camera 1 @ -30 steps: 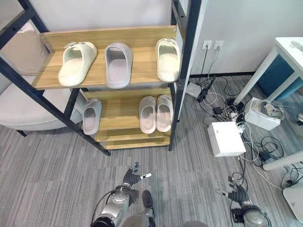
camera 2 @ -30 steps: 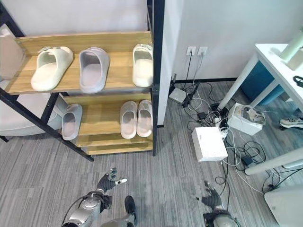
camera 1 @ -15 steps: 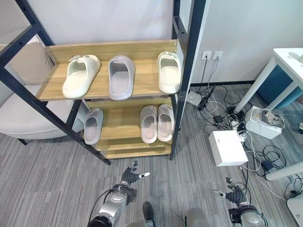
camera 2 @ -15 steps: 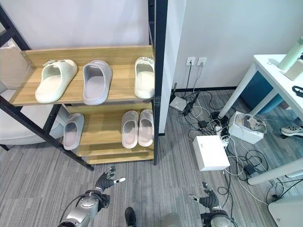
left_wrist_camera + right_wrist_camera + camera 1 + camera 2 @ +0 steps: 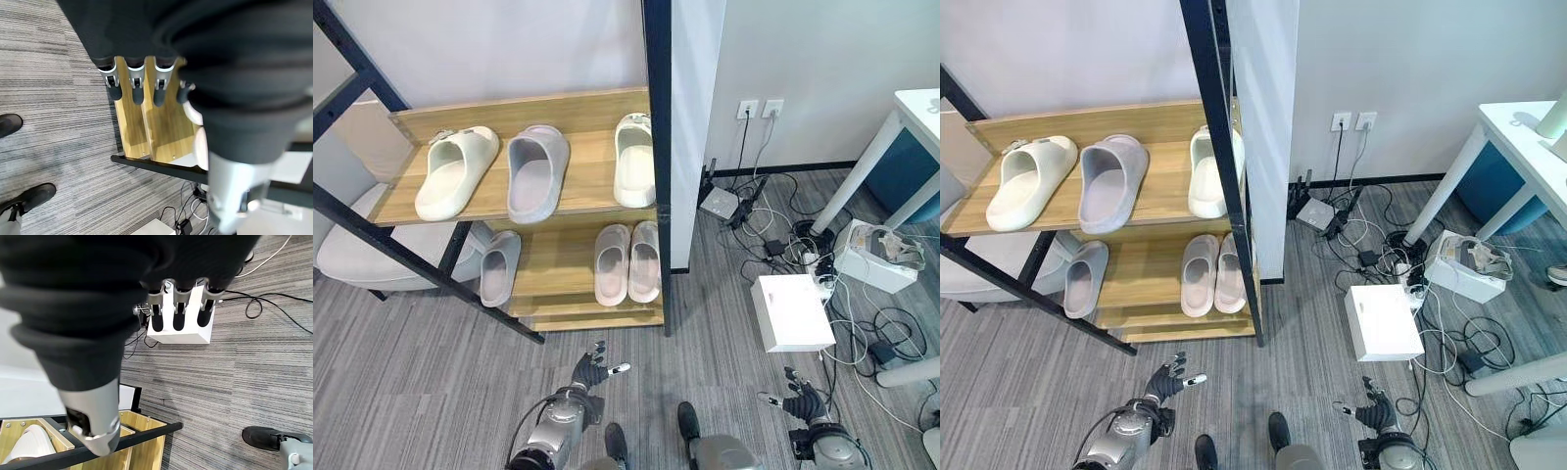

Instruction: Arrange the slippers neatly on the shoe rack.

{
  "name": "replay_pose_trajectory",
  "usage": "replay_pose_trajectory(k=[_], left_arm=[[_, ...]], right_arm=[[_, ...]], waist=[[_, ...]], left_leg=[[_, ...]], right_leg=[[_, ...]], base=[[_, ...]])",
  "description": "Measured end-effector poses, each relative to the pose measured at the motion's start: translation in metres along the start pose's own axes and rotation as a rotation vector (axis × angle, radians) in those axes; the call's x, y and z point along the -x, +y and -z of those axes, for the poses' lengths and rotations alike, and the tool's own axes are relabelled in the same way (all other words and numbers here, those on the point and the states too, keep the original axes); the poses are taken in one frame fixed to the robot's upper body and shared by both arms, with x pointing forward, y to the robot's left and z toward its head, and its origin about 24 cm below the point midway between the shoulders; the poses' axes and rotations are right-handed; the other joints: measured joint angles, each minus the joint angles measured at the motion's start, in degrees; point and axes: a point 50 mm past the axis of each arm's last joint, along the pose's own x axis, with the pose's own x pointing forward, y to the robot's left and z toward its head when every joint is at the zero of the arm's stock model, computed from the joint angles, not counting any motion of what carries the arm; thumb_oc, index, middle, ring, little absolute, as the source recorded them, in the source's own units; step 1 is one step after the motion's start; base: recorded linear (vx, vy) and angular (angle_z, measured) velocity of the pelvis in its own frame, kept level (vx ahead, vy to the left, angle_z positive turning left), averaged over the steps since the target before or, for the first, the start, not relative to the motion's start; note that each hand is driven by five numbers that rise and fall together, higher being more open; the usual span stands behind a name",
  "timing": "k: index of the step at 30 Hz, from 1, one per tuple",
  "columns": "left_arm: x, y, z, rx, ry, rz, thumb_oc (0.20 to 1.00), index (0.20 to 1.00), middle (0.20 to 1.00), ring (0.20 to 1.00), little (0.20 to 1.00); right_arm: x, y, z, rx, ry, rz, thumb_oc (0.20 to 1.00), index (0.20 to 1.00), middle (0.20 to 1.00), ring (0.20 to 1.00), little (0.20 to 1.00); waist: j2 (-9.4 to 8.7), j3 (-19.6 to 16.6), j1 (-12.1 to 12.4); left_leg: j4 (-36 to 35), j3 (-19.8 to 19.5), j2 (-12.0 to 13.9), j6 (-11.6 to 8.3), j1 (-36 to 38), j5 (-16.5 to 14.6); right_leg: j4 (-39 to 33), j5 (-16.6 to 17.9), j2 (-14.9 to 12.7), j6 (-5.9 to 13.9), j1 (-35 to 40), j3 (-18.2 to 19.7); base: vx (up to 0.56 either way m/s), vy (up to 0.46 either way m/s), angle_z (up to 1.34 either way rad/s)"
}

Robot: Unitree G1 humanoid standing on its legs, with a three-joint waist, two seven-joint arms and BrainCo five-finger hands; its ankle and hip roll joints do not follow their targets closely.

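**Six slippers on the rack, both hands free**

Already the shoe rack (image 5: 524,113) carries every slipper. Its upper shelf holds a cream slipper (image 5: 456,171) at nine o'clock, a grey slipper (image 5: 536,171) in the middle and a second cream slipper (image 5: 634,160) at three o'clock. Below, a lone grey slipper (image 5: 498,267) lies apart from a pale pair (image 5: 627,262) set side by side. At three o'clock a white box (image 5: 793,311) sits among cables. Left hand (image 5: 591,371) and right hand (image 5: 800,401) hover over the floor, fingers relaxed, grasping nothing.

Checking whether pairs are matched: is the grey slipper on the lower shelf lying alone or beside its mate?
Alone: the grey slipper lies at the lower shelf's left end, apart from the pale pair.
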Motion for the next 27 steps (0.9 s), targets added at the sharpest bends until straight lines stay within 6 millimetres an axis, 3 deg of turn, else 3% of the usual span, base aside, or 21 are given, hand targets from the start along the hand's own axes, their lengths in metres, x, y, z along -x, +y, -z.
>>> replay_pose_trajectory(k=[8,9,12,14,15,16,17,19,21,22,23,25,26,27], left_arm=[[0.0,0.001,0.0,-0.001,0.001,-0.005,1.0,1.0,1.0,1.0,1.0],[0.001,0.0,0.001,-0.001,0.004,-0.005,1.0,1.0,1.0,1.0,1.0],[0.001,0.0,0.002,0.0,0.006,-0.008,1.0,1.0,1.0,1.0,1.0],[0.0,0.0,-0.001,-0.001,0.0,-0.013,1.0,1.0,1.0,1.0,1.0],[0.0,0.003,0.0,-0.004,0.001,-0.02,1.0,1.0,1.0,1.0,1.0],[-0.004,0.007,-0.008,-0.022,-0.016,-0.027,1.0,1.0,1.0,1.0,1.0],[-0.005,0.006,-0.009,-0.026,-0.016,-0.026,1.0,1.0,1.0,1.0,1.0],[-0.005,0.003,-0.01,-0.021,-0.019,-0.02,1.0,1.0,1.0,1.0,1.0],[-0.005,0.003,-0.008,-0.018,-0.014,-0.022,1.0,1.0,1.0,1.0,1.0],[-0.005,0.004,-0.009,-0.017,-0.015,-0.025,1.0,1.0,1.0,1.0,1.0],[-0.006,0.006,-0.01,-0.014,-0.017,-0.031,1.0,1.0,1.0,1.0,1.0],[-0.009,0.004,-0.014,-0.026,-0.02,-0.029,1.0,1.0,1.0,1.0,1.0],[-0.01,-0.002,-0.014,-0.051,-0.016,-0.007,1.0,1.0,1.0,1.0,1.0],[-0.011,-0.005,-0.015,-0.05,-0.018,0.0,1.0,1.0,1.0,1.0,1.0]], right_arm=[[0.0,0.001,0.0,-0.001,0.0,-0.002,1.0,1.0,1.0,1.0,1.0],[0.0,0.001,0.001,0.0,0.002,-0.001,1.0,1.0,1.0,1.0,1.0],[0.001,0.0,0.001,0.003,0.004,0.002,1.0,1.0,1.0,1.0,1.0],[0.002,0.0,0.003,0.003,0.009,0.004,1.0,1.0,1.0,1.0,1.0],[0.002,0.002,0.004,-0.004,0.012,-0.001,1.0,1.0,1.0,1.0,1.0],[0.001,0.007,0.005,-0.015,0.021,-0.009,1.0,1.0,1.0,1.0,1.0],[0.004,0.006,0.01,-0.01,0.035,-0.008,1.0,1.0,1.0,1.0,1.0],[0.003,-0.002,0.01,0.005,0.038,0.007,1.0,1.0,1.0,1.0,1.0],[0.002,-0.004,0.01,0.0,0.041,0.015,1.0,1.0,1.0,1.0,1.0],[0.001,-0.004,0.01,-0.011,0.044,0.019,1.0,1.0,1.0,1.0,1.0],[0.001,-0.003,0.011,-0.013,0.05,0.016,1.0,1.0,1.0,1.0,1.0],[0.002,-0.002,0.014,-0.015,0.064,0.018,1.0,1.0,1.0,1.0,1.0],[0.001,-0.003,0.012,-0.014,0.059,0.027,1.0,1.0,1.0,1.0,1.0],[-0.001,-0.004,0.009,-0.013,0.05,0.032,1.0,1.0,1.0,1.0,1.0]], waist=[[0.1,-0.1,0.19],[0.2,-0.18,0.26],[0.97,-1.0,0.36],[1.07,-1.26,0.35],[0.73,-1.07,0.81],[-2.46,0.19,0.49],[-4.43,0.28,1.91],[-5.73,1.19,2.56],[-5.94,1.19,3.27],[-5.66,1.03,3.16],[-5.08,0.33,3.29],[-4.55,0.1,3.36],[-4.63,0.29,4.34],[-4.52,0.22,4.39]], left_leg=[[-0.06,-0.17,-0.47,-0.21,0.74,-0.13],[-0.08,-0.21,-0.44,-0.96,1.07,-0.78],[0.31,-0.44,0.08,-0.46,0.2,-1.22],[0.39,-0.61,0.11,-1.35,-0.67,-0.71],[4.98,-1.71,0.51,-3.98,-3.26,0.4],[11.54,-1.84,-1.14,-7.06,-6.67,1.93],[16.87,-1.52,-2.61,-9.4,-9.26,3.77],[23.86,-4.28,-3.14,-9.98,-12.78,5.03],[25.59,-3.37,-2.46,-8.68,-13.2,3.93],[24.01,-2.55,-1.33,-7.18,-12.95,2.81],[15.23,-1.22,1.33,-6.12,-10.95,2.08],[-0.22,-2.46,4.94,-6.48,-8.9,2.38],[-0.15,-4.45,10.0,-7.94,-11.37,3.51],[-0.12,-3.81,11.27,-8.15,-12.74,3.43]], right_leg=[[0.18,-0.3,-0.55,0.13,1.04,-0.26],[0.19,-0.31,-0.51,0.11,1.38,-0.24],[0.31,-0.92,0.04,-0.82,0.91,-0.27],[1.33,-1.16,0.06,-1.35,-0.24,-0.46],[3.75,-2.6,0.21,-2.62,-1.85,-0.73],[4.74,-2.93,-2.1,-3.04,-2.27,-1.24],[4.48,-2.78,-3.88,-3.23,-1.96,-1.65],[5.05,-3.0,-4.73,-3.62,-1.49,-1.68],[4.55,-2.83,-5.3,-3.94,-0.93,-1.73],[4.0,-2.83,-5.26,-3.94,-0.29,-2.32],[2.56,-2.83,-4.88,-3.96,-0.04,-3.76],[1.31,-2.84,-4.7,-3.91,0.32,-4.53],[0.44,-2.98,-4.93,-3.68,0.67,-4.4],[0.31,-3.28,-5.64,-3.25,0.79,-4.25]], base=[[0.03,-0.045,0.03],[0.0,-0.054,0.01],[-0.03,-0.084,0.02],[-0.05,-0.123,0.16],[-0.04,-0.118,0.38],[0.03,-0.087,0.38],[0.04,-0.049,0.28],[0.11,0.019,0.06],[0.25,0.114,-0.09],[0.28,0.159,0.0],[0.26,0.191,0.1],[0.25,0.221,0.4],[0.7,0.549,0.5],[0.63,0.479,0.4]])
